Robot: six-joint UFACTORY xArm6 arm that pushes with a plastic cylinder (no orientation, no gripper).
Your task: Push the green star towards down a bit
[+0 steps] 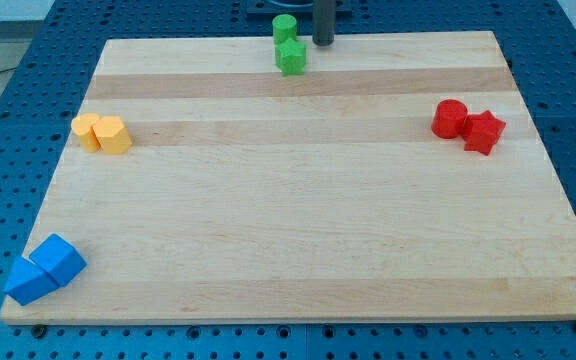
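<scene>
- My tip (323, 42) stood at the worktop's (298, 250) far edge, near the view's top centre; the arm carried no gripper, only the straight dark rod, so there was nothing to stand apart or together
- The green star (291, 57) lay just beside my tip, at about 8 o'clock from it, with a narrow gap showing between them, so they looked apart and not touching
- A green cylinder (284, 27) sat at about 11 o'clock from the star, touching it or very nearly so; I could not tell which
- The star looked like a small, rigid, light block on smooth wood, so I judged it would slide readily under a gentle push and might spin if pressed on one of its points
- With no way to grasp it, the place to bear on was its far face, at 12 o'clock, pushing towards 6 o'clock through its middle
- That face was crowded by the cylinder, so my tip would probably need to slip in between the two or press from about 1 o'clock
- Well apart, at about 3 o'clock on the worktop, a red cylinder (449, 119) touched a red star (484, 131)
- At about 9 o'clock two yellow blocks (103, 133) sat together, their shapes hard to make out
- At about 7 o'clock, near the corner, two blue blocks (44, 269) lay touching
</scene>
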